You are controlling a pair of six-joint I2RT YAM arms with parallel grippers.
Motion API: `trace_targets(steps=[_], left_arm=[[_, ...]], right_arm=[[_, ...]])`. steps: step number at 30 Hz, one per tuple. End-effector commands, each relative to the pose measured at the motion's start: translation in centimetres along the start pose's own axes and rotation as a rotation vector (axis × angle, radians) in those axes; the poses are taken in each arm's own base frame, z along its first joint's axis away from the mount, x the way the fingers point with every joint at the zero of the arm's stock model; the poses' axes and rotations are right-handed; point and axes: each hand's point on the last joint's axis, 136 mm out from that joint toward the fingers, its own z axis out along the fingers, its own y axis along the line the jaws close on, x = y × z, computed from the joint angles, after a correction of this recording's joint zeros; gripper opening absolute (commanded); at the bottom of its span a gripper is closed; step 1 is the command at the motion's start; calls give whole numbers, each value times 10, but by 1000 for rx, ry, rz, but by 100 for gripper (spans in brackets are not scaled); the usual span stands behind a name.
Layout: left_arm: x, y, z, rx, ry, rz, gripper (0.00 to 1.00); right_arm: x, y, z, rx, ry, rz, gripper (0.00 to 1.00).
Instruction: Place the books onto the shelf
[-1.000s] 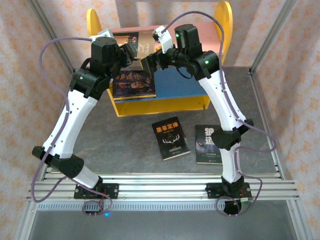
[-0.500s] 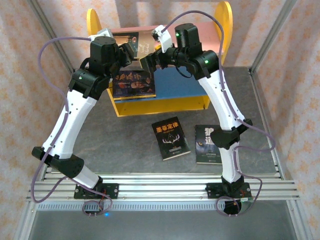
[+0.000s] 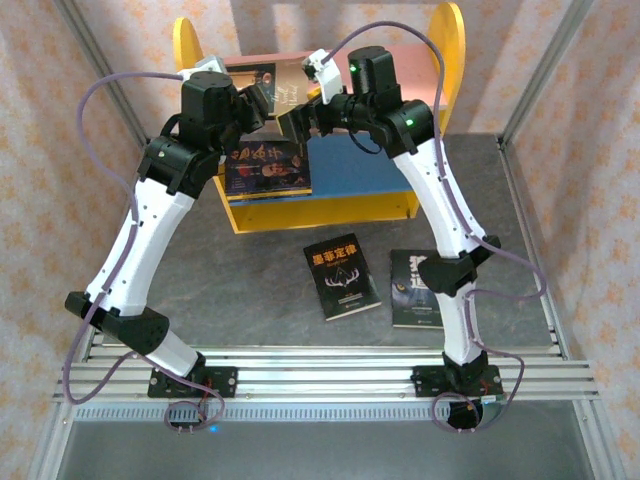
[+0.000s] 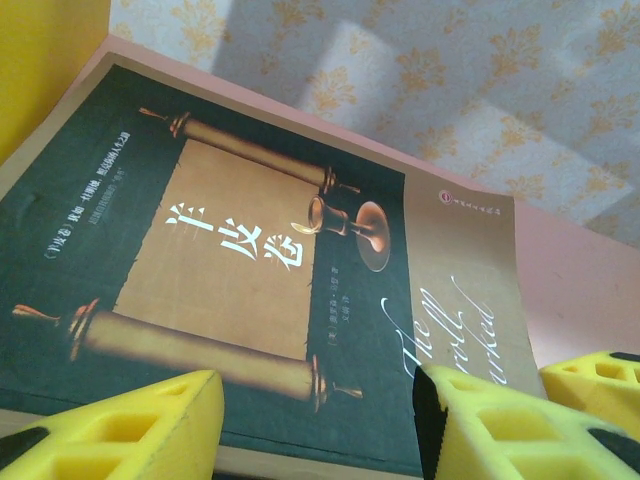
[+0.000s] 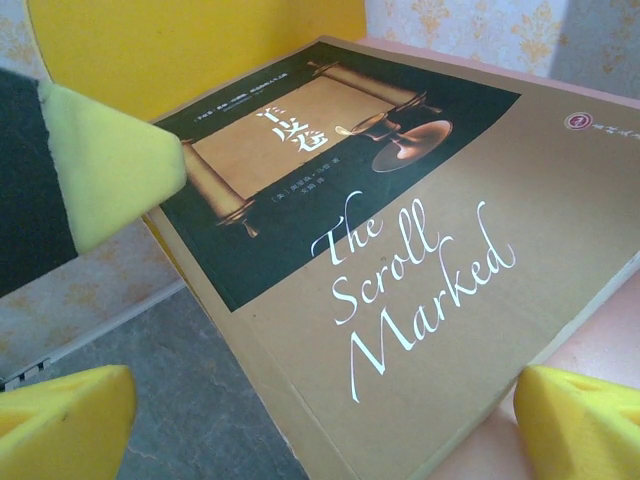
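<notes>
A brown book with a dark scroll picture (image 3: 283,87) lies flat on the pink upper board (image 3: 405,62) of the shelf (image 3: 449,50). My left gripper (image 3: 257,104) hovers at its near left edge, jaws partly open over the cover (image 4: 250,250), nothing held. My right gripper (image 3: 298,119) stands wide open just above the book's brown right half (image 5: 420,270), fingers apart from it. A dark book (image 3: 266,166) lies on the blue lower board (image 3: 360,172). Two more dark books (image 3: 342,279) (image 3: 418,291) lie on the table.
The shelf's yellow left side panel (image 4: 40,60) stands close beside the brown book. The shelf's yellow front lip (image 3: 320,212) faces me. Patterned walls enclose the grey table (image 3: 250,290) on three sides. The two grippers are nearly touching above the upper board.
My right gripper has edged a little to the left over the brown book and its jaws have widened slightly. The left arm and the books have stayed put.
</notes>
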Motion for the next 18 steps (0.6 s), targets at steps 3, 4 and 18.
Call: trace_targets(steps=[3, 4, 18], left_arm=[[6, -2, 4, -3, 21, 14, 53], [7, -3, 5, 0, 27, 13, 53], [17, -4, 10, 6, 43, 13, 52]], right_arm=[[-14, 2, 0, -25, -55, 5, 96], [-14, 1, 1, -24, -55, 8, 96], [-11, -3, 9, -48, -56, 33, 96]])
